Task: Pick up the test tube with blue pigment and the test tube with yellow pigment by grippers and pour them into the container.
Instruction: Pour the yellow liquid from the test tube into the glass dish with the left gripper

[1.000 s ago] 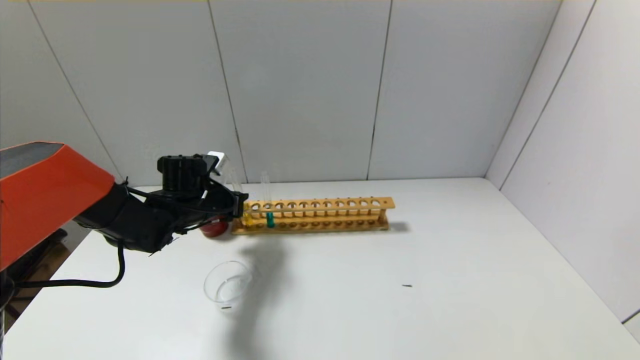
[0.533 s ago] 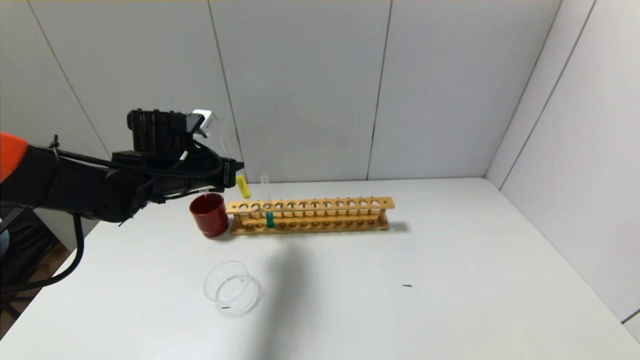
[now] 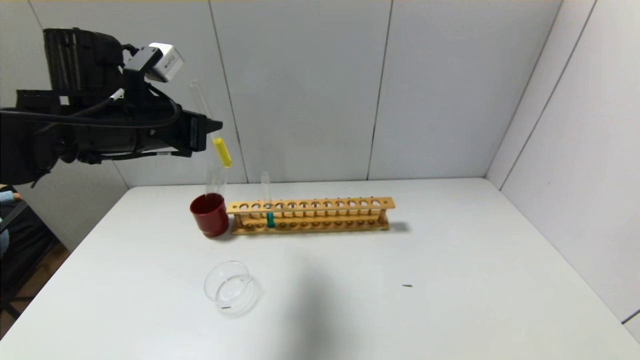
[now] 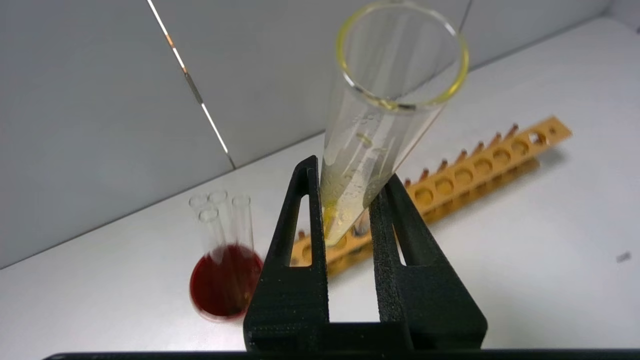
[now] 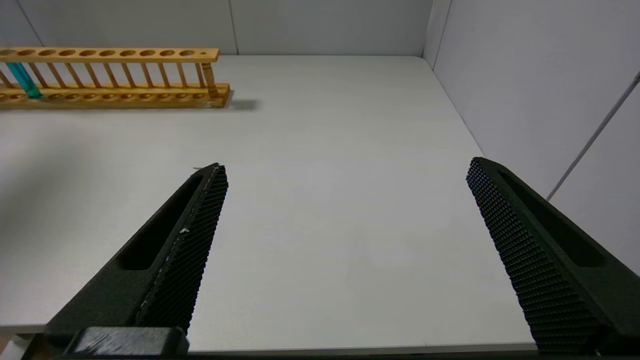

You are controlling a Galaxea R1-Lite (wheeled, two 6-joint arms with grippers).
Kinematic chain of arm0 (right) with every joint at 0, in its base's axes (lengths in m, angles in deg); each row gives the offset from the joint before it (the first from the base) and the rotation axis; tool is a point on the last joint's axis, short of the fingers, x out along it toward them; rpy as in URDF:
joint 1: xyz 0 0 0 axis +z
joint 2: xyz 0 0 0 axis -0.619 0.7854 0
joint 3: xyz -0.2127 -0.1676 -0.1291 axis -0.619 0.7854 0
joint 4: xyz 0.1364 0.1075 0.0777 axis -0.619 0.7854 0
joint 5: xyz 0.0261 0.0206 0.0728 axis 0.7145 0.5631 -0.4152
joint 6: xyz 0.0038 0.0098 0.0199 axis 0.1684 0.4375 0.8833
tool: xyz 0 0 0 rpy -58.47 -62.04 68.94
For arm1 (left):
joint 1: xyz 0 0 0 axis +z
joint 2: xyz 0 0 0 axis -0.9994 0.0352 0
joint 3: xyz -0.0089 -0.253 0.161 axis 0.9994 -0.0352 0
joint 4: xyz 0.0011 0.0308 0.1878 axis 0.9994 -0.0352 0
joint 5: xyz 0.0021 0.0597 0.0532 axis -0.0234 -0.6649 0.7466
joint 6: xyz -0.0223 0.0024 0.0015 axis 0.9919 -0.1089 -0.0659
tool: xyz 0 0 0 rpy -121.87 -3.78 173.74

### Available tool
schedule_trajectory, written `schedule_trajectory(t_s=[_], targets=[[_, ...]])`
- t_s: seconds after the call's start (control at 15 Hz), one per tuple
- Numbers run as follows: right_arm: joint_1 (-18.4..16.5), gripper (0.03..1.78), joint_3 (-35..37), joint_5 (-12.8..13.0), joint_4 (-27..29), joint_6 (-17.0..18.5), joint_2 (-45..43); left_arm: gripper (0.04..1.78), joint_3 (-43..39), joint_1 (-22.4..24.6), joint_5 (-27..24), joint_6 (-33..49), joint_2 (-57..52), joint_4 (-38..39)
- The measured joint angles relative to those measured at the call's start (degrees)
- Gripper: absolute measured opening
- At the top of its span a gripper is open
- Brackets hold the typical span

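Observation:
My left gripper (image 3: 209, 126) is shut on the test tube with yellow pigment (image 3: 221, 151) and holds it high above the red cup, tilted, yellow liquid at its lower tip. In the left wrist view the tube (image 4: 385, 125) sits between the black fingers (image 4: 300, 225). The test tube with blue pigment (image 3: 270, 218) stands in the wooden rack (image 3: 325, 214); it also shows in the right wrist view (image 5: 22, 80). The clear glass container (image 3: 231, 288) sits on the table in front of the rack. My right gripper (image 5: 345, 170) is open and empty over the table's near right part.
A dark red cup (image 3: 209, 214) holding colourless clear tubes (image 3: 215, 180) stands at the rack's left end. Grey wall panels close the back and right. A small dark speck (image 3: 407, 285) lies on the white table (image 3: 450, 280).
My left gripper has pulled the yellow tube out of the rack and risen high up and to the left with it. The right arm has not moved.

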Motion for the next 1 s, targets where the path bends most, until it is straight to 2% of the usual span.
schedule_trajectory(t_s=[0.13,0.33,0.73,1.0], targets=[[0.0,1.75,0.0,0.0,0.0,0.0,0.0,0.31,-5.1,1.5,0.4,-4.8,-4.8,-3.7],[0.0,1.75,0.0,0.0,0.0,0.0,0.0,0.31,-15.1,6.4,0.4,-14.2,-10.7,-6.2],[0.0,1.75,0.0,0.0,0.0,0.0,0.0,0.31,-34.0,10.4,-6.5,-31.9,-15.1,1.5],[0.0,1.75,0.0,0.0,0.0,0.0,0.0,0.31,-37.0,14.9,-10.1,-50.3,-11.7,2.7]])
